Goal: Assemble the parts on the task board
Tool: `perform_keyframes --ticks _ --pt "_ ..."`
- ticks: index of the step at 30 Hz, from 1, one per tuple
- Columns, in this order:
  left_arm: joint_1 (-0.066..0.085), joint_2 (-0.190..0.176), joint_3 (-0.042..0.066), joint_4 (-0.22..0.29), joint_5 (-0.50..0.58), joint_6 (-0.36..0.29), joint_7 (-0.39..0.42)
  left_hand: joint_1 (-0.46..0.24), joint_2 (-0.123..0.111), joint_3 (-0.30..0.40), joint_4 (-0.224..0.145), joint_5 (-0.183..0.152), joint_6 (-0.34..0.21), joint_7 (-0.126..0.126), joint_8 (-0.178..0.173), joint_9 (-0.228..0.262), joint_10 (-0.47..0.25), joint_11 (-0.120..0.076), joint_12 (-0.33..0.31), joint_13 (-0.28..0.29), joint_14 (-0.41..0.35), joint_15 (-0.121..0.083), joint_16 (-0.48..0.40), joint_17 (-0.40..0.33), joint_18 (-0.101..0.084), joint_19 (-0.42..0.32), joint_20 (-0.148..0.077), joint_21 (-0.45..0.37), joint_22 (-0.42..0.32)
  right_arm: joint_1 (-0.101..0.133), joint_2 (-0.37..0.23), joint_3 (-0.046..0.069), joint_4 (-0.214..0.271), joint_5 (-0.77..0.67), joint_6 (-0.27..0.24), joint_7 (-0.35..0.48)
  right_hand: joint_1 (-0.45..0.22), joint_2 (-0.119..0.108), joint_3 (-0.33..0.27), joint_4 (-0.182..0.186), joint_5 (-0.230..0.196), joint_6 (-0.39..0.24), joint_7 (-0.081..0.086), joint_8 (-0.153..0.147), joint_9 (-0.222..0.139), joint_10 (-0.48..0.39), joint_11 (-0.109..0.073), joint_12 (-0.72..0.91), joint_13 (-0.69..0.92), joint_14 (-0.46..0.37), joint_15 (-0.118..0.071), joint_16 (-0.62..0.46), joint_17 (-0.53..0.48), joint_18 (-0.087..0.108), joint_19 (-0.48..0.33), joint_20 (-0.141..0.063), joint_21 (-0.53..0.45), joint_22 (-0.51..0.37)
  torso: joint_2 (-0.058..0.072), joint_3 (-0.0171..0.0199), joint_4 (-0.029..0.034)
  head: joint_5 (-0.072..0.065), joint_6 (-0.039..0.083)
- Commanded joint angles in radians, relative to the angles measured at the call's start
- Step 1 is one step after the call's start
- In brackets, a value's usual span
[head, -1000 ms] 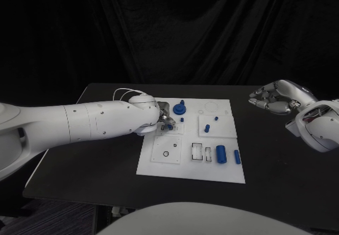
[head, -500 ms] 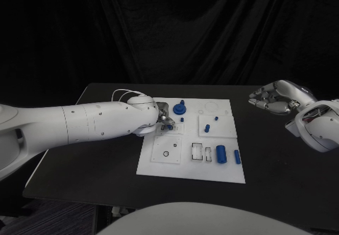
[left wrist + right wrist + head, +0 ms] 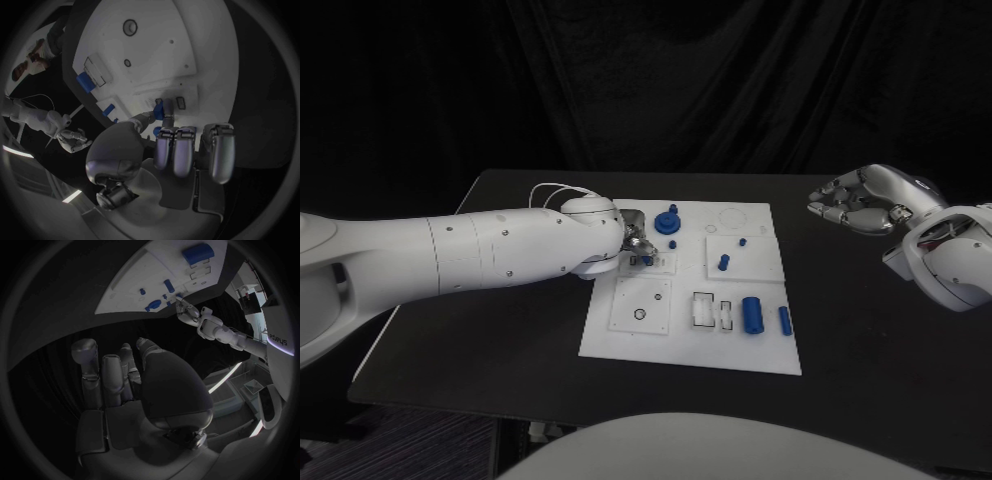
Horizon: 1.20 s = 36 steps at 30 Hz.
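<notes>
The white task board (image 3: 632, 335) (image 3: 162, 50) lies mid-table. My left hand (image 3: 630, 243) (image 3: 181, 150) is low over the board's left side and pinches a small blue part (image 3: 648, 260) (image 3: 159, 109) between thumb and a finger, right at a small slot. On the board are a round blue knob piece (image 3: 669, 220), a short blue peg (image 3: 723, 263), a blue cylinder (image 3: 751, 313) and a slim blue bar (image 3: 785, 320). My right hand (image 3: 867, 200) (image 3: 125, 380) hangs in the air beyond the board's right edge, its fingers loosely bent and holding nothing.
The black table (image 3: 516, 330) has bare room left and right of the board. Dark curtains close off the back. Two more small blue pegs (image 3: 671, 243) (image 3: 741, 241) stand near the board's far end.
</notes>
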Motion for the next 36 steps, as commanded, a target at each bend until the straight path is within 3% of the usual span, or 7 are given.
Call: perform_keyframes --ticks 1,30,32,33,36 --pt "-0.011 0.002 -0.005 -0.002 0.004 0.021 0.002 -0.008 0.002 0.006 0.001 0.001 0.005 -0.005 -0.004 0.002 0.102 -0.006 -0.001 0.262 0.107 -0.006 0.003 0.263 0.015 0.015 -0.009 -0.004 0.126 -0.003 0.001 0.001 -0.002 -0.007 0.006 -0.023 0.011 -0.003 0.007 0.001 0.006 0.005 -0.001 -0.004 -0.001 -0.002 -0.004 -0.002 0.001 -0.005 -0.003 -0.003 -0.002 0.012 0.002 0.002 -0.001 0.067 0.000 0.0005 -0.0005 0.001 0.000" --pt "-0.018 0.020 -0.005 -0.010 0.004 0.025 0.003 -0.010 0.003 0.011 0.002 -0.007 0.005 -0.005 -0.007 0.004 0.102 -0.006 -0.001 0.262 0.107 -0.006 0.003 0.263 0.016 0.014 -0.009 -0.007 0.123 -0.004 0.002 0.001 -0.003 -0.007 0.028 -0.041 0.016 -0.004 0.011 -0.001 0.016 0.004 -0.001 -0.005 -0.001 -0.005 -0.004 -0.004 -0.004 -0.007 -0.004 -0.006 -0.005 0.014 -0.001 0.002 -0.011 0.065 0.001 -0.0001 -0.0009 0.002 0.000" --pt "-0.018 0.020 -0.005 -0.011 0.004 0.027 0.003 -0.013 0.001 0.012 0.003 -0.024 0.005 -0.004 -0.009 0.007 0.102 -0.006 -0.001 0.262 0.107 -0.006 0.003 0.263 0.016 0.013 -0.009 -0.008 0.122 -0.004 0.002 0.001 -0.003 -0.007 0.029 -0.042 0.015 -0.004 0.012 -0.001 0.016 0.004 0.000 -0.005 -0.001 -0.005 -0.004 -0.005 -0.004 -0.008 -0.004 -0.007 -0.007 0.014 -0.002 0.002 -0.013 0.064 0.001 -0.0001 -0.0004 0.002 0.000" --pt "-0.018 0.020 -0.005 -0.012 0.004 0.029 0.004 -0.020 0.000 0.010 0.009 -0.066 0.005 -0.004 -0.013 0.009 0.102 -0.005 -0.001 0.262 0.107 -0.006 0.003 0.263 0.016 0.013 -0.009 -0.009 0.122 -0.004 0.002 0.001 -0.003 -0.007 0.030 -0.042 0.015 -0.004 0.012 -0.001 0.016 0.004 0.000 -0.005 -0.001 -0.005 -0.004 -0.005 -0.004 -0.008 -0.004 -0.007 -0.007 0.014 -0.002 0.002 -0.013 0.064 0.001 -0.0001 -0.0005 0.002 0.000" --pt "-0.020 0.018 -0.005 -0.012 0.004 0.036 0.003 -0.030 -0.005 0.003 0.017 -0.103 0.004 -0.002 -0.020 0.012 0.102 -0.004 -0.001 0.262 0.107 -0.005 0.003 0.263 0.017 0.012 -0.008 -0.012 0.120 -0.004 0.002 0.001 -0.004 -0.007 0.032 -0.043 0.015 -0.005 0.012 -0.001 0.017 0.003 0.000 -0.005 -0.001 -0.004 -0.003 -0.004 -0.003 -0.008 -0.003 -0.007 -0.007 0.014 -0.002 0.002 -0.014 0.064 0.000 0.0000 -0.0004 0.002 0.000"
